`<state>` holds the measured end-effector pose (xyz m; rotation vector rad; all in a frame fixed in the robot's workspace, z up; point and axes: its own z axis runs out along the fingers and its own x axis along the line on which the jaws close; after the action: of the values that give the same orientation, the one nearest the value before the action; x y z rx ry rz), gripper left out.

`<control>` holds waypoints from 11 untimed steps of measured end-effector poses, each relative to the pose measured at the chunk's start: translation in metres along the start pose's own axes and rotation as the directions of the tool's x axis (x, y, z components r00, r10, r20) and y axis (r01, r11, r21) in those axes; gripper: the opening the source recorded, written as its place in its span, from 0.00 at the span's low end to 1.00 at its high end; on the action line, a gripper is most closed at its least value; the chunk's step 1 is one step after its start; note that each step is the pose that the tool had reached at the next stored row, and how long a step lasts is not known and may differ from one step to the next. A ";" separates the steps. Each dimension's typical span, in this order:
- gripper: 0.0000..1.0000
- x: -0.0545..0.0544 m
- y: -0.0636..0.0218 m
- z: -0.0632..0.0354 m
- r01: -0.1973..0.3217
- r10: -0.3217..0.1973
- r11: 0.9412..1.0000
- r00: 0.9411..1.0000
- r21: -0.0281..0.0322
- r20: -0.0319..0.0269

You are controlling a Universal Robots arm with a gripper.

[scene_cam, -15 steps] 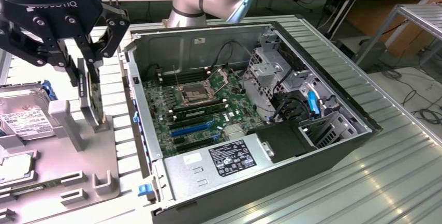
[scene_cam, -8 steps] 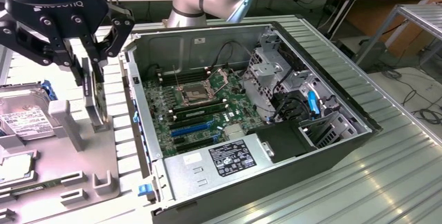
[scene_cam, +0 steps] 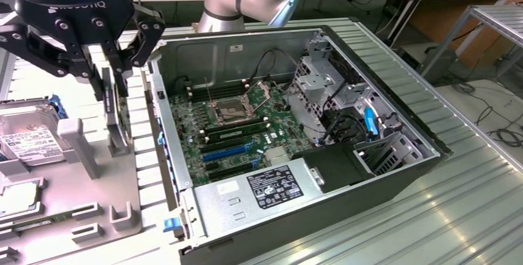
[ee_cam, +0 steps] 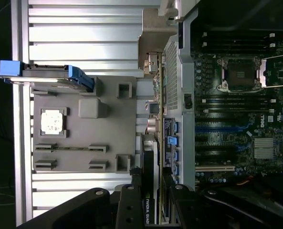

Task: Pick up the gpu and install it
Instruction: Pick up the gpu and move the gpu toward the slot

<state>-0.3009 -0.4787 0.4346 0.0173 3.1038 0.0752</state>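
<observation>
The gripper is letting go of the gpu, which stands on edge at a tray slot beside the open case, probably so its connector edge faces down for seating.

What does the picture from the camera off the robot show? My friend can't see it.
A black robot hand is letting go of a thin black graphics card, standing on edge at a gray parts tray beside an open computer case. A green main board lies inside the case, and a silver hard drive sits on the tray.
</observation>
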 end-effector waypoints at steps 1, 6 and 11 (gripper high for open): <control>0.27 -0.001 0.0000 0.0000 0.000 0.000 1.000 1.000 0.000 0.000; 0.27 -0.004 0.0001 0.0001 0.000 0.000 1.000 1.000 0.000 0.000; 0.27 -0.008 0.0001 0.0003 0.000 0.000 1.000 1.000 0.000 0.000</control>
<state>-0.2924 -0.4787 0.4346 0.0173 3.1038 0.0752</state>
